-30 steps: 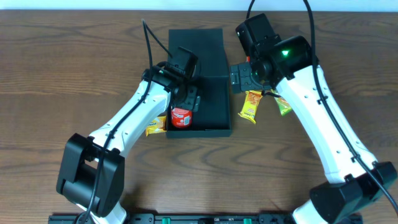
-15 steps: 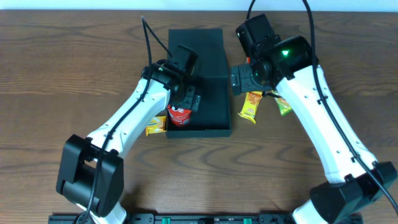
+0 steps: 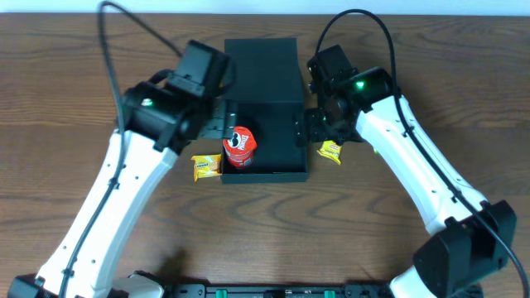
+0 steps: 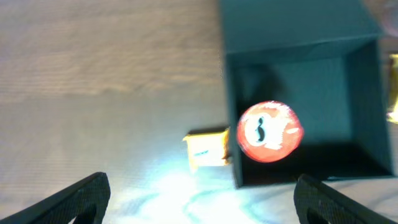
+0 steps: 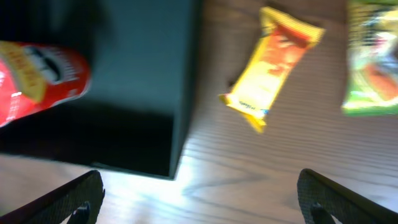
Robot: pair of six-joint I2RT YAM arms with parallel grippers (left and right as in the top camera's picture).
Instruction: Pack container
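Observation:
The dark container point(image 3: 280, 116) stands open at the table's middle, its flap lid point(image 3: 261, 62) laid back. A red snack can point(image 3: 240, 145) sits inside at the front left corner; it also shows in the left wrist view point(image 4: 270, 132) and the right wrist view point(image 5: 37, 71). My left gripper point(image 3: 222, 122) is open and empty, above the box's left wall point(image 4: 231, 112). My right gripper point(image 3: 308, 128) is open and empty by the box's right wall point(image 5: 186, 93), above the yellow and green packets.
A small yellow packet point(image 3: 205, 166) lies against the box's left side, seen in the left wrist view point(image 4: 208, 149) too. A yellow packet point(image 3: 330, 150) point(image 5: 273, 68) and a green packet point(image 5: 373, 62) lie right of the box. The green packet is hidden under my right arm in the overhead view.
My left gripper let go of the red can, opened and drew back up and to the left. The can now rests in the box. My right arm moved down over the packets.

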